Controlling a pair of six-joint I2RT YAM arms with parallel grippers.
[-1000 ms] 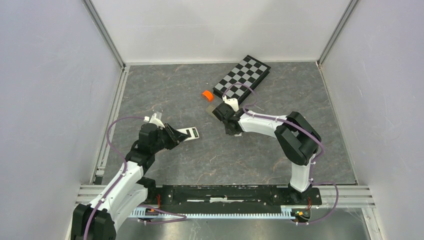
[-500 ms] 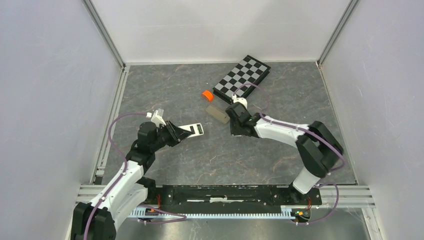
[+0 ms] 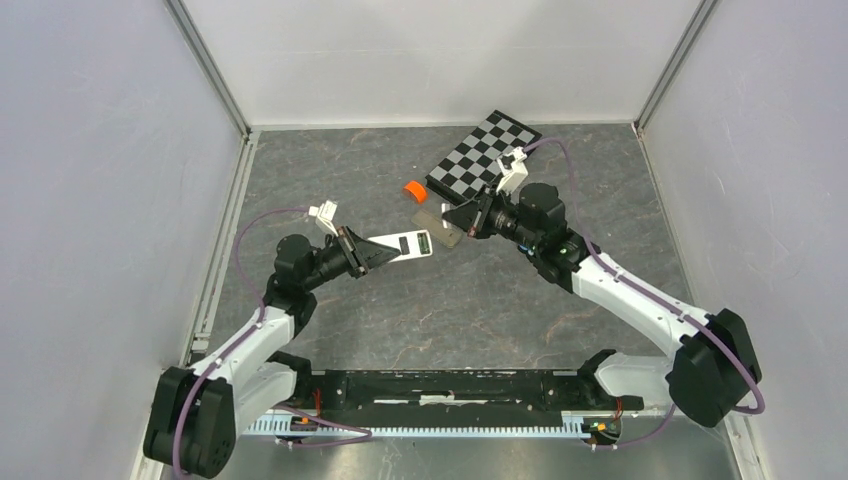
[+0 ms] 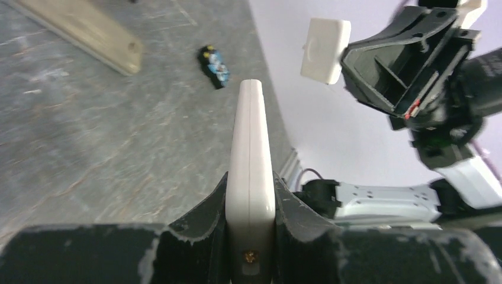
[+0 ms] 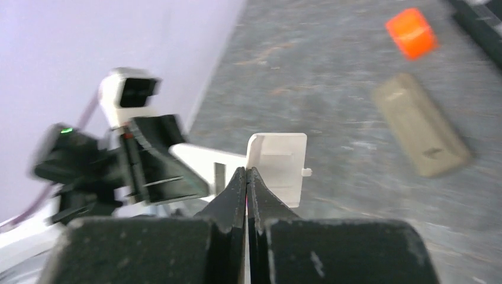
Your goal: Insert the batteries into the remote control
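The white remote control (image 3: pixel 405 245) is held off the table by its near end, with my left gripper (image 3: pixel 375 250) shut on it. From the left wrist it shows edge-on (image 4: pixel 251 136) between the jaws. A dark compartment sits near its far end; I cannot tell whether batteries lie in it. My right gripper (image 3: pixel 450 214) points left at that far end, jaws shut (image 5: pixel 245 171). A small white cover (image 5: pixel 281 163) with a side tab sits at their tip. The left wrist view also shows the cover (image 4: pixel 324 47) there. No loose batteries show.
A tan block (image 3: pixel 440 226) lies on the grey table just below my right gripper. An orange roll (image 3: pixel 413 189) and a checkerboard (image 3: pixel 485 152) lie behind it. A small black-and-blue object (image 4: pixel 214 66) lies on the table beyond the block. Walls close in three sides.
My left gripper has raised the remote and carried it right. My right gripper shut down by the tan block, then rose and turned left towards the remote's far end.
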